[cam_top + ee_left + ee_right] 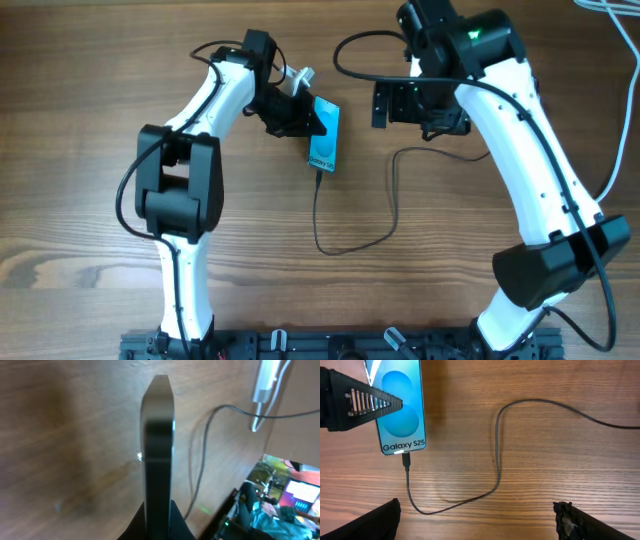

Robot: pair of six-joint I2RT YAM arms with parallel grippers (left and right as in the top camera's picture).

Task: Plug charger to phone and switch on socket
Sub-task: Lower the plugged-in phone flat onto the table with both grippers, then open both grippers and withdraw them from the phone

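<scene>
The left gripper point(308, 118) clamps the phone point(400, 410) near the middle of the table point(80, 200), the charger point(497, 460) plugged into its lower end. The right gripper point(477, 505) hangs wide open over the charger's loop.

Legible text: one item only.

Right wrist view: phone point(402, 425), turquoise screen. "Galaxy S25" in dark letters, a single line along the phone's lower short edge, just below the oval graphic.

Overhead view: same phone point(324, 137), with a line of print at its near end, too small to read.

Left wrist view: phone seen edge-on, no text readable.
</scene>
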